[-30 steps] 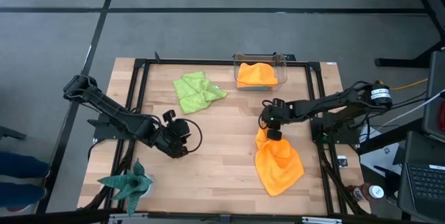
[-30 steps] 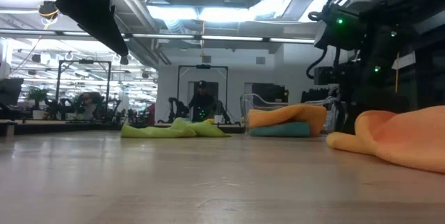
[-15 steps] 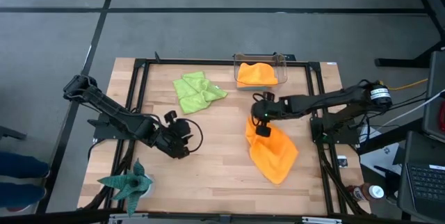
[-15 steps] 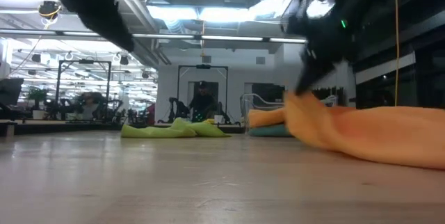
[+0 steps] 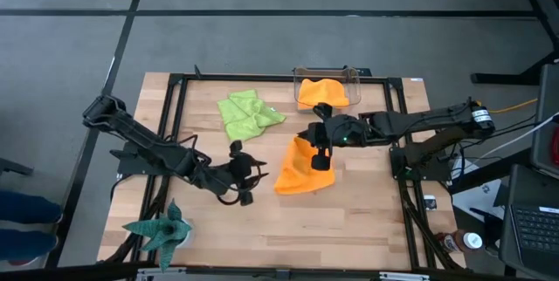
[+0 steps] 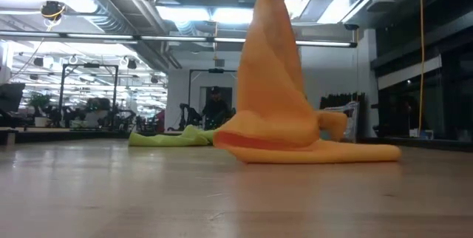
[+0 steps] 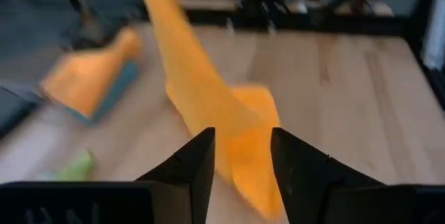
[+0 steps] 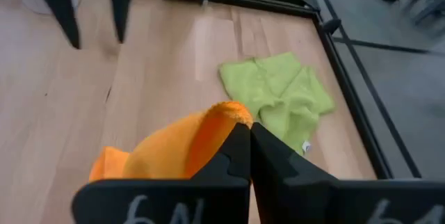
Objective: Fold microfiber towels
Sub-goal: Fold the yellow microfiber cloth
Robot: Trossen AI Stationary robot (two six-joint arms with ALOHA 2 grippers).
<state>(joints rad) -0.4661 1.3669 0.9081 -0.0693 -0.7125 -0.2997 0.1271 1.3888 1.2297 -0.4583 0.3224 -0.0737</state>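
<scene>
An orange microfiber towel (image 5: 297,172) stands drawn up into a peak near the table's middle, with my right gripper (image 5: 321,157) shut on its top. Its lower end (image 6: 325,151) lies on the wood. My left gripper (image 5: 245,185) hovers open just to the towel's left, pointing at it, with nothing between its fingers (image 7: 195,165). A crumpled lime green towel (image 5: 248,115) lies flat at the far left-centre. Another orange towel (image 5: 322,92) rests in a clear bin at the far edge, on top of a teal one (image 7: 115,88). My right gripper pinches the towel's raised end (image 8: 226,116) between its two shut fingers, where the cloth bunches into a rounded fold. One layer or several, I cannot tell. The fingers slant down from the table's right. The towel hangs below them in a cone (image 6: 270,68), its lower part on the table.
A clear bin (image 5: 352,77) stands at the far edge. A dark green spiky plant figure (image 5: 162,229) sits at the near left corner. A black frame (image 5: 397,154) runs round the table. Bare wood (image 5: 367,220) lies to the near right.
My right gripper has risen and gone toward the table's left with the orange towel's end. The towel has been dragged leftward from the near right and pulled up into a peak, its lower part trailing on the wood. My left gripper has moved a little rightward and tipped up.
</scene>
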